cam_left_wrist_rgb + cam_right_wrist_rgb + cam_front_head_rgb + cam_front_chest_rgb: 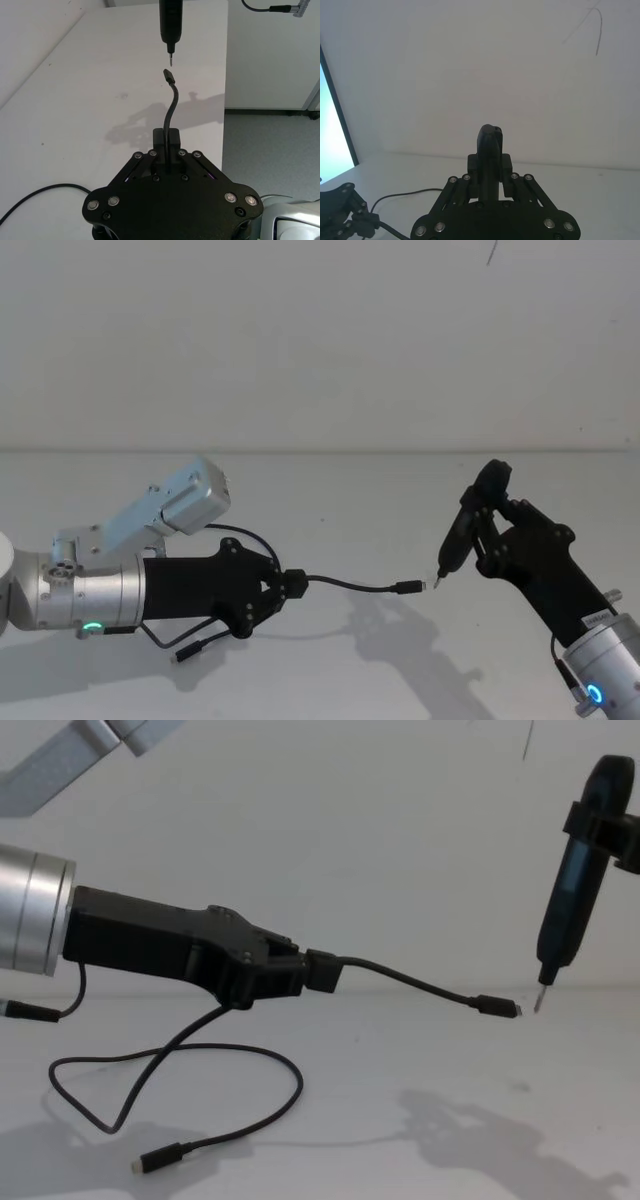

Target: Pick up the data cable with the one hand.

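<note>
Table; left claw tight on cable

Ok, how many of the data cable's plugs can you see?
2. One plug sticks out beyond the left end effector, near the tip of the pen tool; the other plug lies on the table below that arm.

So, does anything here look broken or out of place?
Nothing damaged. The left claw holds the cable, one plug jutting in mid-air almost touching the tip of the pen tool in the right claw; the rest hangs in a loose loop toward the table.
</note>
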